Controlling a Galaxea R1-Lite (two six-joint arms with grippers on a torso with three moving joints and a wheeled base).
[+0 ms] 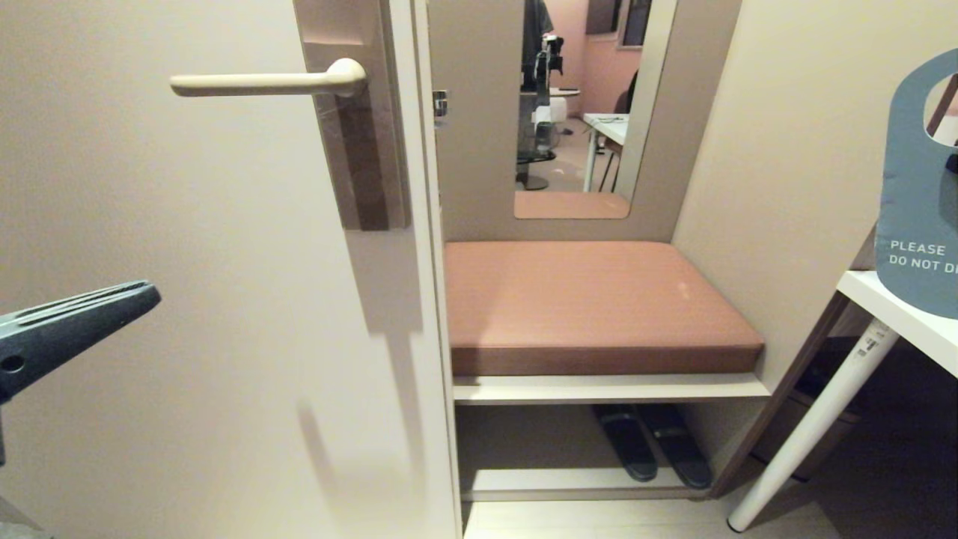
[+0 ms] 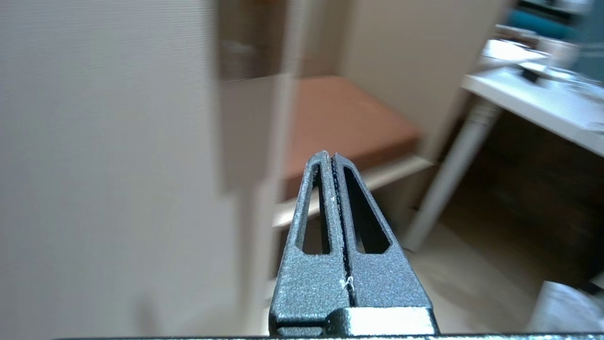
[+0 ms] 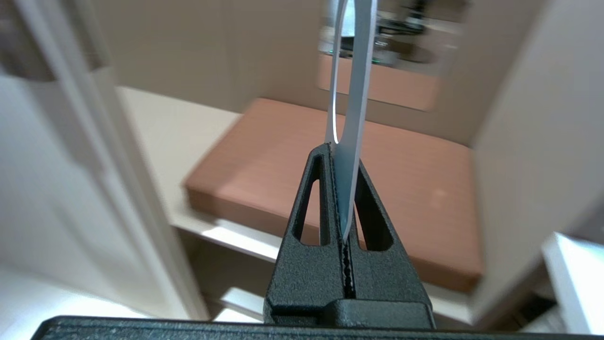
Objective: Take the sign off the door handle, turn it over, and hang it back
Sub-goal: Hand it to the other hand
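The cream door handle juts out level from its brown backplate at the upper left of the head view, with nothing hanging on it. The sign hangs upright at the far right edge, blue-grey "PLEASE DO NOT" face toward me, well away from the handle. In the right wrist view my right gripper is shut on the sign, which shows edge-on between the jaws. My left gripper is shut and empty, low on the left in front of the door, below the handle; the left wrist view shows it with jaws pressed together.
The door's edge runs down the middle. Beyond it are a brown bench cushion, a mirror above it and dark slippers on the shelf beneath. A white table with a slanted leg stands at the right.
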